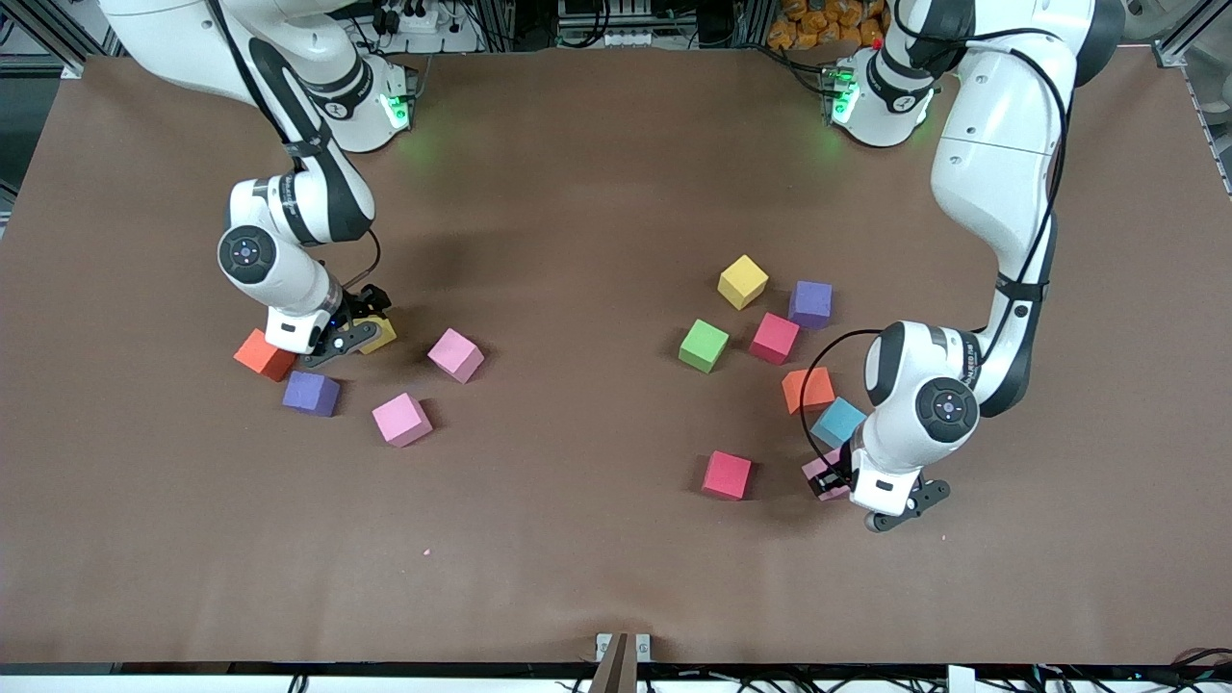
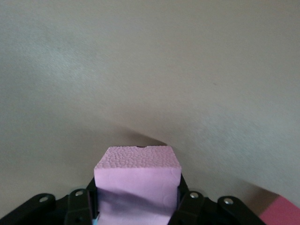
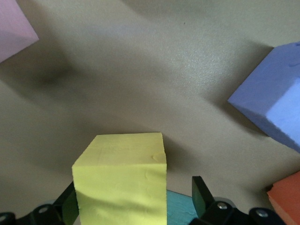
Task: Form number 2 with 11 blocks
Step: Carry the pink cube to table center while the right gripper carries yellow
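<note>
The left gripper (image 1: 835,478) is down at the worktop (image 1: 597,539) toward the left arm's end, its fingers (image 2: 191,206) pressed against both sides of a pink block (image 2: 137,185), which it grips. In the front view only a corner of that pink block shows beside the wrist. Just beside it, farther from the front camera, lies a light-blue cube (image 1: 838,422), and an orange block (image 1: 808,390) sits next to that one. A red block (image 1: 727,475) rests near the held pink block, toward the middle of the worktop. Farther from the front camera, a second red block (image 1: 774,338), a green block (image 1: 704,346), a purple block (image 1: 810,304) and a yellow block (image 1: 742,281) form a loose cluster.

The right gripper (image 1: 358,332) is low at the right arm's end, its fingers (image 3: 200,196) spread wide on either side of a second yellow block (image 3: 121,180) without closing on it. A teal patch shows beneath that block in the right wrist view; what it is cannot be told. An orange-red block (image 1: 263,354) lies beside the right wrist, and a violet-blue cube (image 1: 310,393) sits nearer to the front camera than that block. Two more pink blocks (image 1: 455,354) (image 1: 401,419) lie toward the middle of the worktop, apart from each other.
</note>
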